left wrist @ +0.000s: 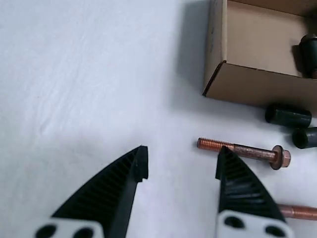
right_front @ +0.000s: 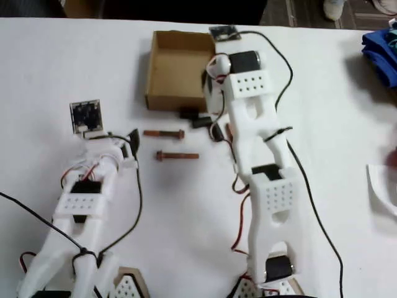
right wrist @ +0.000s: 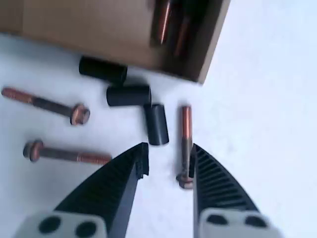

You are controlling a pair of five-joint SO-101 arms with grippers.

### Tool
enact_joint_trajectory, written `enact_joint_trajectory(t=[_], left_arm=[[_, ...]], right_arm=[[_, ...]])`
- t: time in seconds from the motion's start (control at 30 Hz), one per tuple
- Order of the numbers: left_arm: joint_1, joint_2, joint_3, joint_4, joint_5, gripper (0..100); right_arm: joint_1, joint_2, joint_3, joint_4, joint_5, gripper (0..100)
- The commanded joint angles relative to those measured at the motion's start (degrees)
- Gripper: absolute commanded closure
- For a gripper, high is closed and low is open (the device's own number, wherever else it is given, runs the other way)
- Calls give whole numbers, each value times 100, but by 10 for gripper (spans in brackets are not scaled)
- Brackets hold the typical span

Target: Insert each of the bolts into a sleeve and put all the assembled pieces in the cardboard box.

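While both arms hang low over the white tabletop [right_front: 329,81], each end effector has its fingers apart and grips nothing.

The left end effector [left wrist: 183,161] has a bolt [left wrist: 242,151] lying crosswise just ahead of it, with the threaded tip just above one fingertip. A second bolt [left wrist: 297,212] lies on that finger's outer side, partly hidden behind it. Farther ahead on the same side, two black sleeves [left wrist: 288,115] lie close together on the tabletop. Just beyond them stands the box [left wrist: 247,87], open on top, with a dark piece [left wrist: 308,52] close to its near wall.

The right end effector [right wrist: 168,158] has a third bolt [right wrist: 185,141] lying lengthwise in its gap, close along the inner face of one finger; whether they touch cannot be told. A third sleeve [right wrist: 157,124] lies just ahead of the gap, beside that bolt's threaded end. The other two sleeves lie beyond it, near the box wall. The first two bolts lie well off past the other finger. The box is straight ahead and holds copper shanks [right wrist: 161,22] beside dark sleeve shapes.
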Motion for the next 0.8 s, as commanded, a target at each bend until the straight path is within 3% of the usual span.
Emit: enact_joint_trajectory(t=[0.0, 0.1, 0.33, 0.77], left_arm=[[-44, -185, -48, -105, 9, 762], [-44, -185, -48, -105, 9, 762], [-18, -185, -48, -105, 9, 762], [-9, -185, -48, -97, 9, 762]], right_arm=[[-13, -549, 501, 136, 9, 879], [-66, -409, 809, 127, 79, 866], [-251, 541, 677, -136, 1125, 755], [-286, 1613, -923, -180, 1125, 755]])
